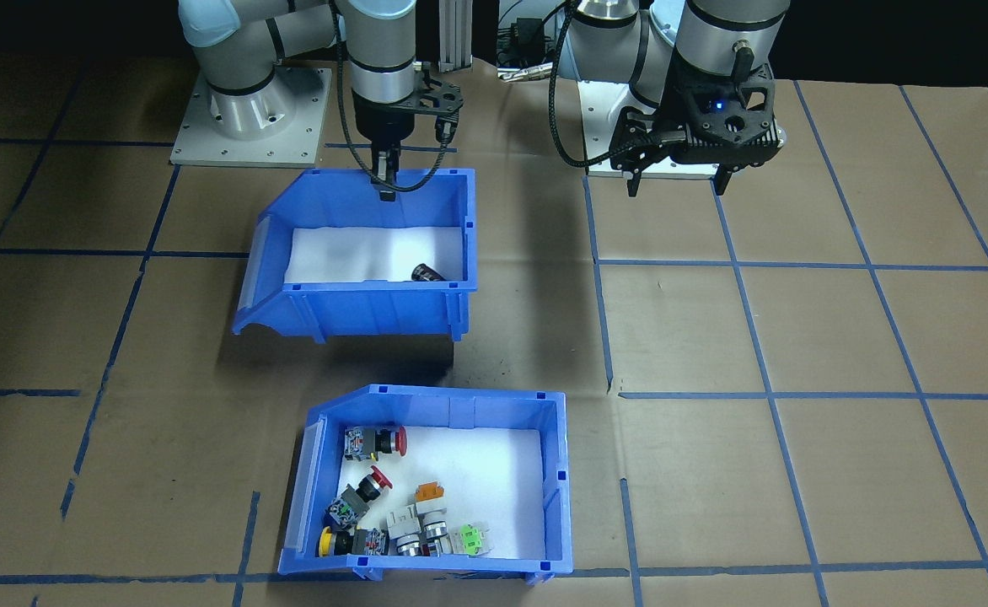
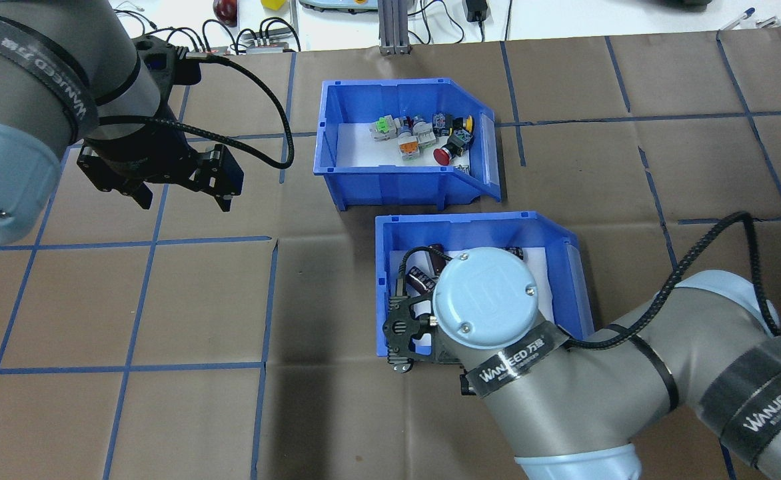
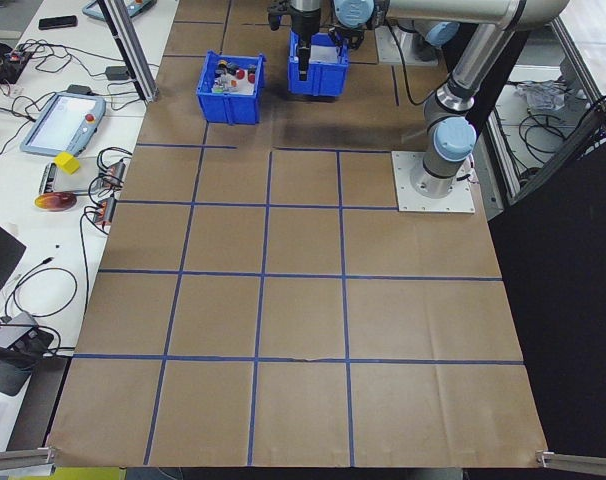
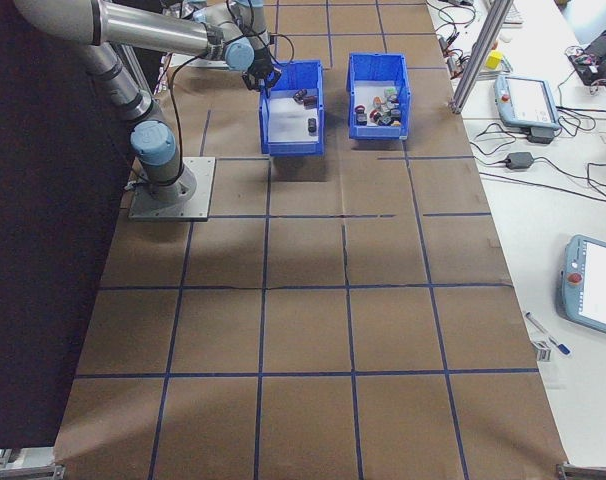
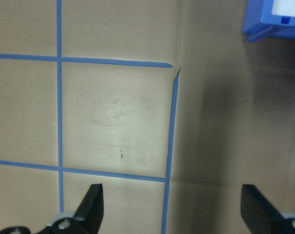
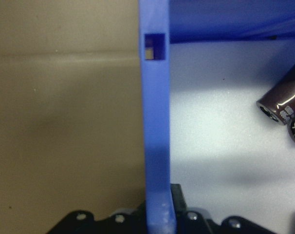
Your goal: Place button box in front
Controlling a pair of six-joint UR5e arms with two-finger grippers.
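The button box [image 1: 555, 472], a blue bin with a white liner and red, yellow, orange and green push-buttons, stands on the table on the side away from the robot. It appears in the overhead view as the button box [image 2: 327, 143]. Between it and the robot, a matching blue bin [image 1: 376, 308] holding dark cylinders hangs slightly tilted above its own shadow. My right gripper [image 1: 385, 181] is shut on that bin's wall nearest the robot, and the blue wall [image 6: 156, 122] runs between its fingers. My left gripper [image 2: 180, 190] hangs open over bare table, well away from both bins.
Brown paper with a blue tape grid [image 1: 764, 371] covers the table. The arms' base plates [image 1: 249, 118] sit at the robot's edge. Side benches hold a teach pendant [image 4: 528, 100], cables and small items. A corner of a blue bin [image 5: 274, 22] shows in the left wrist view.
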